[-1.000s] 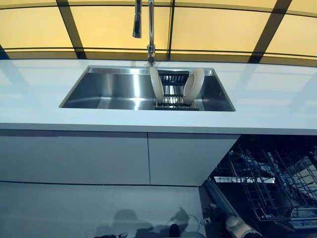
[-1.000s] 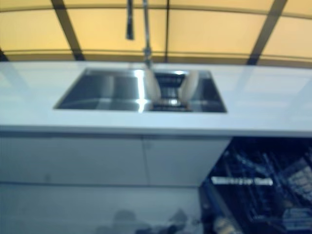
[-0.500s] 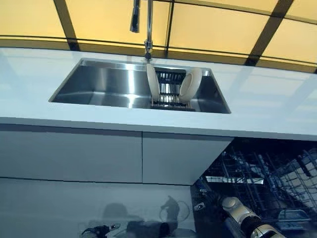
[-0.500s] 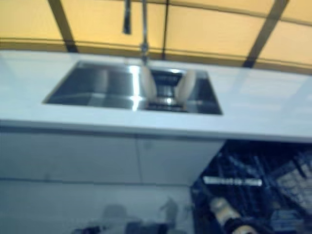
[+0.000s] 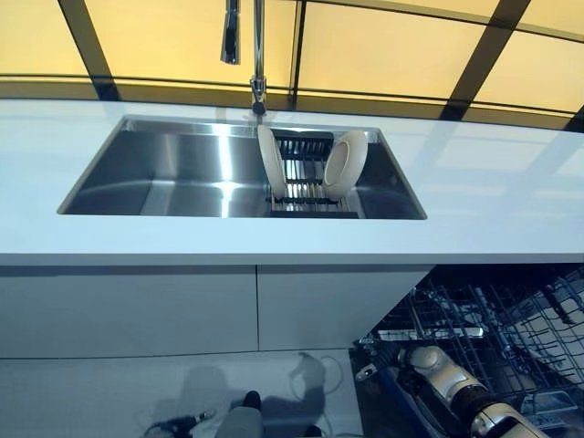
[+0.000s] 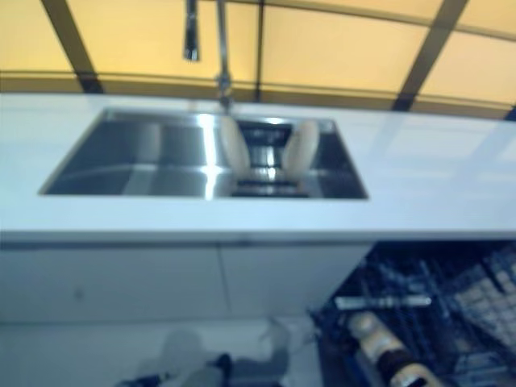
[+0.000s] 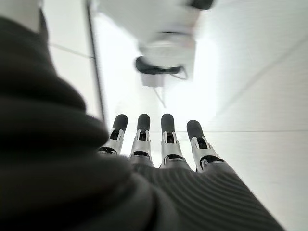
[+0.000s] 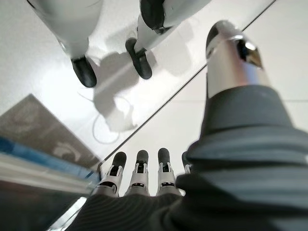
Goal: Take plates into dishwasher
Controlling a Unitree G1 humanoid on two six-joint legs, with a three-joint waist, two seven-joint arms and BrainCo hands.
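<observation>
Two pale plates [image 5: 272, 161] [image 5: 345, 164] stand on edge in a dark rack [image 5: 308, 182] at the right end of the sink [image 5: 164, 169]; the left one is upright, the right one leans outward; the tap [image 5: 256, 50] rises just behind the rack; the sink is sunk in the white bench [image 5: 493, 196]; below the bench, right of the sink, the dishwasher's wire basket [image 5: 493, 324] stands pulled out. The left robot hand [image 7: 154, 139] and right robot hand [image 8: 139, 171] hang low over the floor, fingers straight and spread, holding nothing; so nothing is picked yet. Likely next: raise one hand over the bench edge to a plate's rim.
</observation>
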